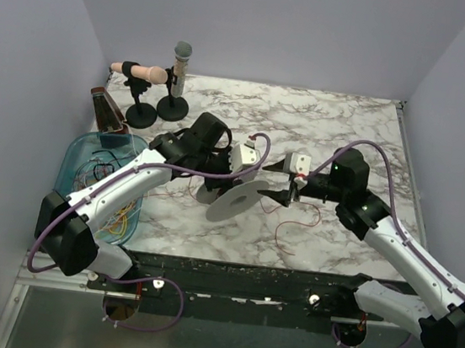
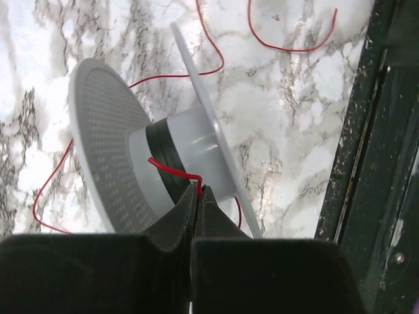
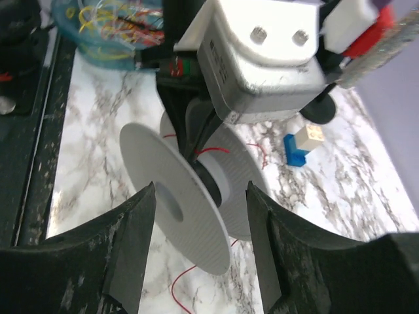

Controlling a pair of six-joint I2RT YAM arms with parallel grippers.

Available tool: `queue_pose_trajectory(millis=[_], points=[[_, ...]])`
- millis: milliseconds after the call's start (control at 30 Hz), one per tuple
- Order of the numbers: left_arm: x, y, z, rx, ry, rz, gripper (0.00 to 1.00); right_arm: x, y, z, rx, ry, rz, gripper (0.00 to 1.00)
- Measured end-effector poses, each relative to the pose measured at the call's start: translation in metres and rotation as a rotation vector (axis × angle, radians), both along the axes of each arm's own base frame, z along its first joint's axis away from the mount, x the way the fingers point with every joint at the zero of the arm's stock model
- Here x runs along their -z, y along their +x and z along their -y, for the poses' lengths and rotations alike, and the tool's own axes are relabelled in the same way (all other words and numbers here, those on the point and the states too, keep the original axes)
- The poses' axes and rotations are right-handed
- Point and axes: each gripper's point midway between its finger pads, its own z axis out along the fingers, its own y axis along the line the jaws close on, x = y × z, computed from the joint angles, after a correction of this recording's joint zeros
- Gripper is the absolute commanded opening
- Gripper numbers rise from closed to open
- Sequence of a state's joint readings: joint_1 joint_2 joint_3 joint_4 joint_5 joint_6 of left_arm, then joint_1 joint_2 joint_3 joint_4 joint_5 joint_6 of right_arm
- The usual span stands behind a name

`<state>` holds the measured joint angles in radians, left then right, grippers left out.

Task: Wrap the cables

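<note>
Pinning the thin dark-red cable (image 2: 171, 169) at the hub of the pale grey plastic spool (image 2: 105, 131), the left claw (image 2: 198, 193) is clenched on it. The right claw (image 3: 200, 191), released, faces the flange. Slack lies lower-centre on the marble surface (image 1: 348, 129), so turns are best laid taut between the flanges.

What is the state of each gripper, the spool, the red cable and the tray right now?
left gripper, shut on the red cable
right gripper, open, facing the spool
spool, tilted, red cable crossing its hub
red cable, pinched at the hub, the rest loose on the table
blue tray, holding tangled coloured cables
</note>
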<state>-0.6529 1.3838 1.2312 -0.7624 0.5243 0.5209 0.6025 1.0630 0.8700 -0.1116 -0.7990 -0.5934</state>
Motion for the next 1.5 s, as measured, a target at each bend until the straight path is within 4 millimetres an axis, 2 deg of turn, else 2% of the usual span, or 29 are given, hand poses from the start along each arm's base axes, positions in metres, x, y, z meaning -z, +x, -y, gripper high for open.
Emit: queue_pose_trajectory(millis=[100,267,400,633,733,933,1033,1100,1200,1267,1300,1500], points=[[-0.002,0.007,0.001,-0.095,-0.007,-0.023,0.00,-0.020,0.005,0.002,0.090,0.097,-0.040,0.88],[-0.001,0.017,-0.005,-0.223,0.014,-0.041,0.00,-0.044,0.020,0.002,0.221,0.228,-0.146,0.89],[-0.008,0.024,-0.011,-0.284,0.031,-0.016,0.00,-0.047,0.037,0.003,0.304,0.269,-0.193,0.89],[-0.023,0.023,-0.017,-0.304,0.013,0.020,0.00,-0.041,0.070,-0.018,0.362,0.263,-0.346,0.66],[-0.022,0.023,-0.018,-0.305,0.009,0.020,0.00,-0.038,0.073,-0.027,0.365,0.287,-0.447,0.63],[-0.023,0.022,-0.016,-0.295,-0.005,0.010,0.00,-0.020,0.060,-0.039,0.316,0.366,-0.654,0.63],[-0.023,0.022,-0.014,-0.290,-0.011,0.008,0.00,-0.010,0.060,-0.049,0.301,0.369,-0.723,0.63],[-0.024,0.021,-0.014,-0.286,-0.014,0.006,0.00,-0.002,0.060,-0.056,0.293,0.368,-0.772,0.56],[-0.024,0.020,-0.013,-0.281,-0.019,0.002,0.00,0.007,0.061,-0.062,0.294,0.364,-0.821,0.52],[-0.024,0.020,-0.012,-0.280,-0.022,-0.001,0.00,0.012,0.062,-0.064,0.296,0.359,-0.846,0.44],[-0.024,0.020,-0.012,-0.279,-0.023,-0.002,0.00,0.013,0.062,-0.065,0.294,0.360,-0.853,0.37],[-0.024,0.018,-0.012,-0.274,-0.026,-0.008,0.00,0.011,0.060,-0.071,0.258,0.378,-0.892,0.17]])
